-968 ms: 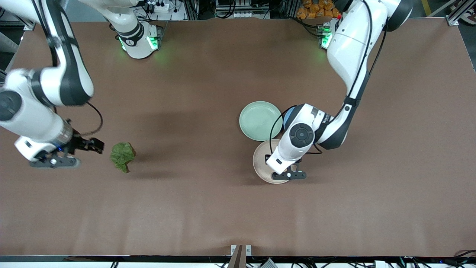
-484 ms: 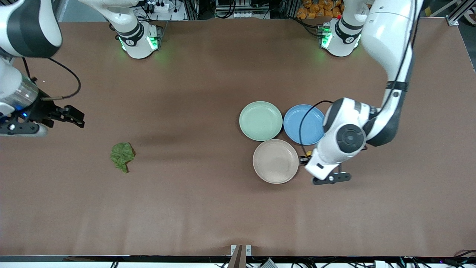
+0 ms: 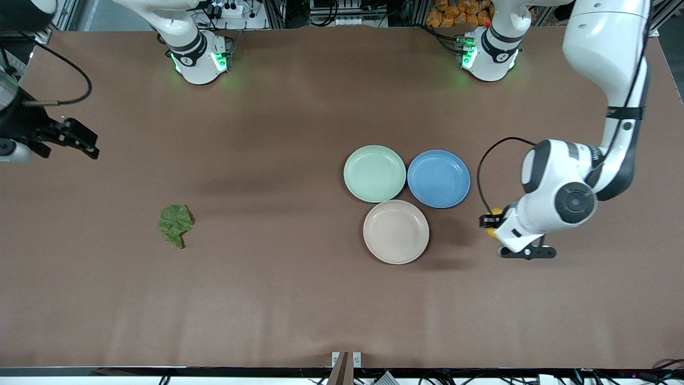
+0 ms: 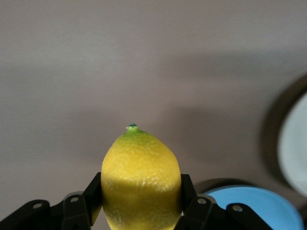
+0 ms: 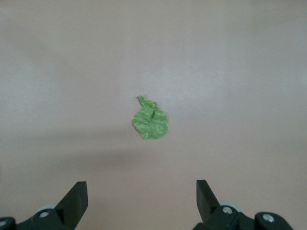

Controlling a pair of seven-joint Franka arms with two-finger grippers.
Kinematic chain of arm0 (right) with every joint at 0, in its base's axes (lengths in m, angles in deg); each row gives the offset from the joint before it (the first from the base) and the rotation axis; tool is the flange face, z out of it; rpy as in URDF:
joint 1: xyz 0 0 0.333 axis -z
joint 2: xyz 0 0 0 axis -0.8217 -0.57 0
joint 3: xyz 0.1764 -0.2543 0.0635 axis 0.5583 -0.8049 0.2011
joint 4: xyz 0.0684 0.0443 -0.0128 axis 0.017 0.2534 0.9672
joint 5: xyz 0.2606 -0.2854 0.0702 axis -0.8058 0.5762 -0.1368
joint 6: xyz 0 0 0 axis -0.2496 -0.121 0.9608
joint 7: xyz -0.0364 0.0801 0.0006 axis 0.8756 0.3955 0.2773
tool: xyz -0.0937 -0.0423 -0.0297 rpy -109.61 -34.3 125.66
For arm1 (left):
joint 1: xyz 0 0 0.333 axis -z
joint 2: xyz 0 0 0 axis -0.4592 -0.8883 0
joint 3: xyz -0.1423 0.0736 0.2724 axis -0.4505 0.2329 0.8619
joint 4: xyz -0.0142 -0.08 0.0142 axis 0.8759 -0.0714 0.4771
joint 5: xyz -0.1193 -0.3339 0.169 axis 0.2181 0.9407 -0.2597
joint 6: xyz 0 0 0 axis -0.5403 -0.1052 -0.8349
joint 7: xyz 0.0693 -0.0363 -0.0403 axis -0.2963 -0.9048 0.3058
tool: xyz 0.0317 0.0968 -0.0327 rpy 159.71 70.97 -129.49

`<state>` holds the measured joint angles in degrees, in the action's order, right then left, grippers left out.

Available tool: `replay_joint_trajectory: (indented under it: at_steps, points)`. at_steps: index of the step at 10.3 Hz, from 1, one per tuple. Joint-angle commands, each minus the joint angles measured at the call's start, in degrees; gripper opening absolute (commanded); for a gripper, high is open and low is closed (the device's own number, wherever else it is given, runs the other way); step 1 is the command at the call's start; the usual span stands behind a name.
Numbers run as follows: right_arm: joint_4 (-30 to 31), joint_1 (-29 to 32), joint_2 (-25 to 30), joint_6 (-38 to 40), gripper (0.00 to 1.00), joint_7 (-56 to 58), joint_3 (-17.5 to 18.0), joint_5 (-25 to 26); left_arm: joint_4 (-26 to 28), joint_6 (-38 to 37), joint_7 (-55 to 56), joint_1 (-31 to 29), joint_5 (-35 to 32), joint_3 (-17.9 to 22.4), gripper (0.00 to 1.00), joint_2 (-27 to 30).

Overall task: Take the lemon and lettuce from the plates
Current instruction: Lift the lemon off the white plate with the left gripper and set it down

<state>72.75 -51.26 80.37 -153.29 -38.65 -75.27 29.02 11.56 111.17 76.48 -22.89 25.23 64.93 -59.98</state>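
So the lemon is off the plates now. It's clamped between the jaws of the left gripper, and over the last second it's been carried away from the beige-pink plate and out over bare bench toward the left arm's end, well clear of all three plates. In the left wrist view the fruit is held firmly at its middle with the pointed tip sticking out, and the blue plate is just peeking in at the edge.

The lettuce is already lying flat on the bench toward the right arm's end, well apart from the plates, nothing touching it. The right gripper has been pulled up and back from beside the leaf and now hangs over the bench edge at that end, jaws spread wide and empty; in the right wrist view the leaf is seen small and well below.

The mint green plate and the beige-pink one are both left bare, so the picking part looks basically done. What's probably left is only the lemon being set down somewhere on open bench and let go. The one thing to watch: a lemon rolls, so a gentle, low release would be wanted.
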Motion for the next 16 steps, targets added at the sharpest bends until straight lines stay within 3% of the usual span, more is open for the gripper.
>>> replay_joint_trajectory:
  at_steps: [1, 3, 5, 6, 7, 11, 14, 16]
  points:
    - [-1.63, -0.12, 0.57, 2.39, 1.0, 4.37, -1.21, -1.47, 2.61, 2.32, -3.11, -3.12, -4.14, -0.72, 0.0, 0.16]
    - [-1.63, -2.92, 0.49, 3.97, 1.0, 6.15, -6.03, -5.14, 2.61, 5.21, -5.32, -3.39, -5.91, -0.63, 0.0, -3.7]
    - [-1.8, -4.43, 0.32, 4.06, 1.0, 6.24, -7.72, -5.43, 2.52, 6.11, -5.49, -3.66, -6.09, -0.63, 0.0, -5.55]
    - [-2.5, -4.6, 0.14, 4.06, 1.0, 6.24, -7.73, -5.43, 2.35, 6.2, -5.58, -4.27, -6.35, -0.63, 0.55, -6.26]
    - [-3.72, -4.95, -0.21, 4.93, 1.0, 6.24, -7.81, -5.34, 2.35, 6.81, -5.58, -4.27, -6.35, -0.63, 1.0, -6.52]
    - [-5.33, -6.45, -1.27, 8.28, 1.0, 6.24, -9.22, -4.99, 4.19, 6.64, -4.18, -4.36, -5.48, -0.72, 1.0, -3.56]
    - [-4.09, -6.19, -1.35, 8.55, 1.0, 6.33, -9.66, -4.99, 8.66, 6.29, -0.68, -4.89, -4.86, -1.24, 1.0, 4.52]
    - [-3.74, -6.27, -1.27, 8.55, 1.0, 6.33, -9.66, -4.99, 13.22, 6.37, 1.71, -4.8, -0.31, -1.68, 1.0, 10.93]
